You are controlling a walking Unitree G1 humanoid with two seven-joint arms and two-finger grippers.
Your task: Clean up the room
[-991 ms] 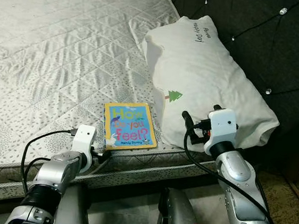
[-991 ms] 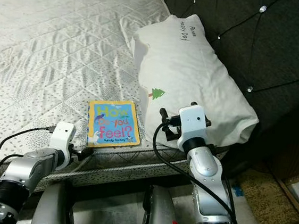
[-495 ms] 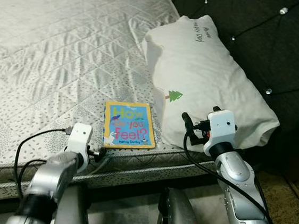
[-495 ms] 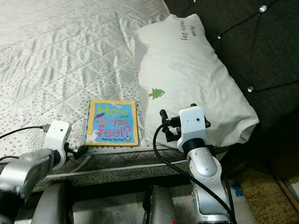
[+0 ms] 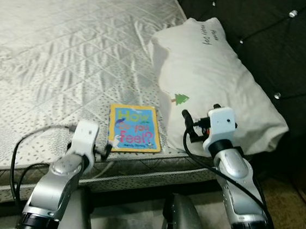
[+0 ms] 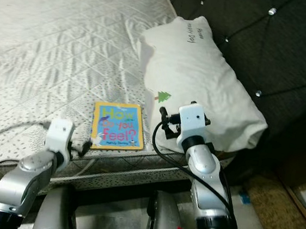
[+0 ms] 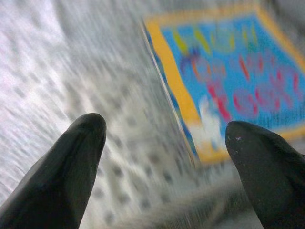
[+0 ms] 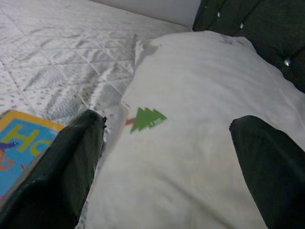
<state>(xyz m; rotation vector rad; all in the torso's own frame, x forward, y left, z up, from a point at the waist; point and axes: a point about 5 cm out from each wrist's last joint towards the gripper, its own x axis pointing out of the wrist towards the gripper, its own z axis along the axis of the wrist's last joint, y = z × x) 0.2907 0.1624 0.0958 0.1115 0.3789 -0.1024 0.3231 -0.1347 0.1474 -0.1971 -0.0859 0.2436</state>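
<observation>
The book (image 5: 134, 129) lies on the bed (image 5: 55, 55) near its front edge, just ahead and to the right of the left claw (image 7: 167, 167). The pillow (image 5: 216, 83) lies on the bed directly ahead of the right claw (image 8: 167, 157), with the book to that claw's left, just beside the pillow. The headboard (image 5: 281, 40) stands behind and right of the pillow.

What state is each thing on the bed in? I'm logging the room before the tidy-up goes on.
Book: closed, lying flat, cover up, near the mattress edge.
Pillow: lying against the dark headboard, beside the book.
Mattress: bare, quilted cover wrinkled.
Left gripper: open, empty, aimed at the book.
Right gripper: open, empty, facing the pillow.
</observation>
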